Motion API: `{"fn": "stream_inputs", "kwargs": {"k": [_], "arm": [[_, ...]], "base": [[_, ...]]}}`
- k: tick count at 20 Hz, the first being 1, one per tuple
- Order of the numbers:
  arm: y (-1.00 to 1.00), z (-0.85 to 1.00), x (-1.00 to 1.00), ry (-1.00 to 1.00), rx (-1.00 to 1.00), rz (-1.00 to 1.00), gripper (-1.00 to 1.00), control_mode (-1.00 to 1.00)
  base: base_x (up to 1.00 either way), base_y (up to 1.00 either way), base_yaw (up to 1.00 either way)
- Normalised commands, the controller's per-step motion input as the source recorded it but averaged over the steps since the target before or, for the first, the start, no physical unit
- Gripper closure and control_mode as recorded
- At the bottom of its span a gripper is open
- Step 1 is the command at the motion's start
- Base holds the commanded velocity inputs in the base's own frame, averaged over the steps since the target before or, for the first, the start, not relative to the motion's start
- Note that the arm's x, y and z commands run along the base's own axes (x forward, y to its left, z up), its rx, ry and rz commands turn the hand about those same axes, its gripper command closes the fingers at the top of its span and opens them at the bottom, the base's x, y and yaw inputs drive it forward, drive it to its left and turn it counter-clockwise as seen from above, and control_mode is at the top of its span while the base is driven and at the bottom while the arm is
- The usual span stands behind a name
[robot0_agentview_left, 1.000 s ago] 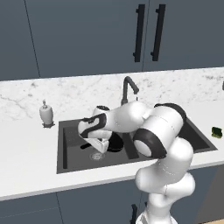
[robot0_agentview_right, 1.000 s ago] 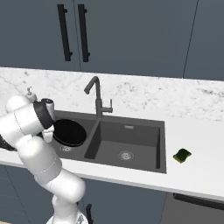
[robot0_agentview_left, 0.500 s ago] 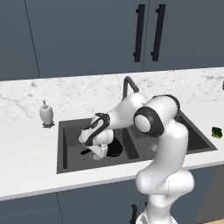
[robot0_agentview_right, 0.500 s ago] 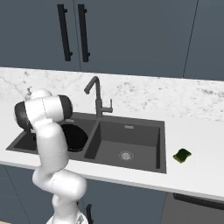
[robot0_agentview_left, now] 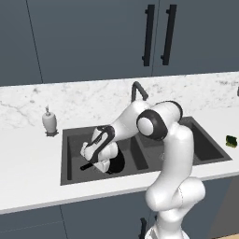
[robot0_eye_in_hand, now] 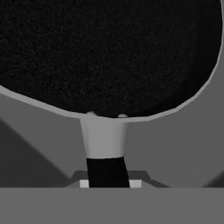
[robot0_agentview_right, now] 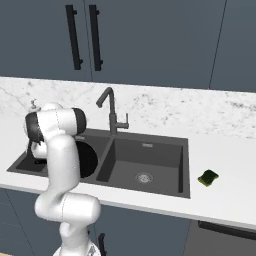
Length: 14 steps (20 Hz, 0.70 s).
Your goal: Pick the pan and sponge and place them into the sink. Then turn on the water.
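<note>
The black pan (robot0_agentview_left: pixel 117 161) lies low in the left basin of the dark grey sink (robot0_agentview_left: pixel 70 141), its thin handle (robot0_agentview_left: pixel 86 166) pointing to the front left. My gripper (robot0_agentview_left: pixel 92 156) is shut on that handle. In the hand view the pan (robot0_eye_in_hand: pixel 109 52) spreads across the top, and its handle (robot0_eye_in_hand: pixel 105 140) runs down between my fingertips. From the right, the pan (robot0_agentview_right: pixel 89 159) shows behind my arm. The green and yellow sponge (robot0_agentview_left: pixel 231 140) (robot0_agentview_right: pixel 208 178) rests on the counter right of the sink (robot0_agentview_right: pixel 150 160). No stream falls from the faucet (robot0_agentview_left: pixel 137 91) (robot0_agentview_right: pixel 110 107).
A white soap dispenser (robot0_agentview_left: pixel 49 121) (robot0_agentview_right: pixel 34 104) stands on the marble counter left of the sink. Dark cabinets with vertical handles (robot0_agentview_left: pixel 148 35) hang above. My arm reaches over the divider into the left basin.
My hand has sunk lower into the left basin with the pan, and the elbow has swung up and back. The sponge has not moved.
</note>
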Motion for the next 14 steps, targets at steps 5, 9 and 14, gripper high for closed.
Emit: {"fn": "stream_inputs", "kwargs": {"k": [5, 9, 14], "arm": [[-0.03, 0.09, -0.02, 0.00, 0.01, -0.02, -1.00, -1.00], [-0.04, 0.52, -0.23, -0.07, 0.04, 0.00, -1.00, -1.00], [-0.16, 0.71, -0.30, -0.08, 0.03, 0.00, -1.00, -1.00]], "base": [[0.00, 0.00, 0.00], [0.00, 0.00, 0.00], [0.00, 0.00, 0.00]]}}
